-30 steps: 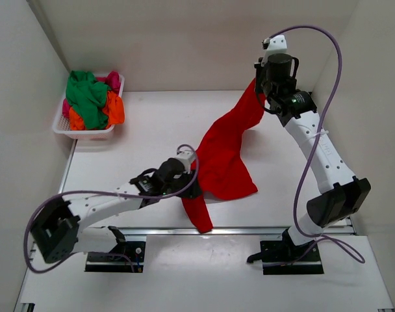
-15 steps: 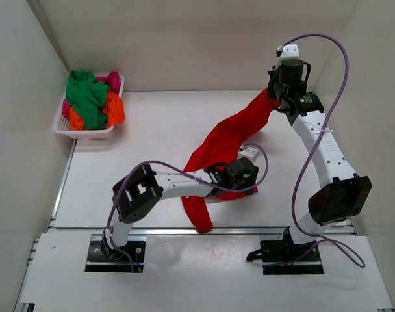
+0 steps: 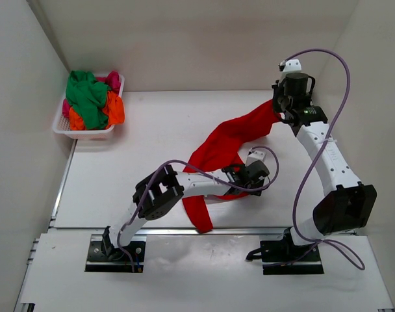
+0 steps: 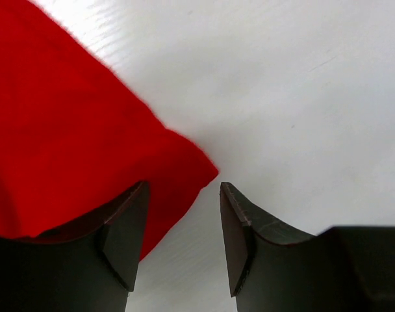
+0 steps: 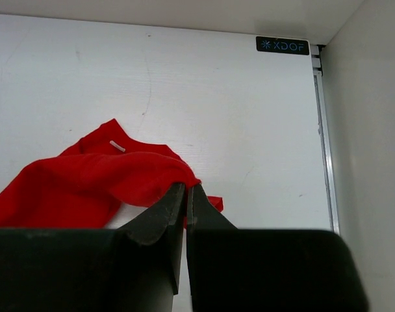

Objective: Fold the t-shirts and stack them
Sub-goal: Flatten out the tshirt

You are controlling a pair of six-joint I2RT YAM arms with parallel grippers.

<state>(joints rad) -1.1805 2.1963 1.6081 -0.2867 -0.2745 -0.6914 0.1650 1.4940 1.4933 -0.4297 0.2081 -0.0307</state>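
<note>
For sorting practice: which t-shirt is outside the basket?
The red t-shirt, pinched by the right fingers; the green, orange and pink ones lie in the basket.

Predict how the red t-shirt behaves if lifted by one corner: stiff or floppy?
Likely floppy: the red t-shirt sags in a band from the right pincer to the table. Probably light: one shut pinch at its edge holds it up.

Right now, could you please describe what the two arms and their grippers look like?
The left arm and right arm have white links with black joints, and a purple cable loops along each. The left gripper and right gripper have dark, tapered wedge fingers. The bases sit on black plates.
</note>
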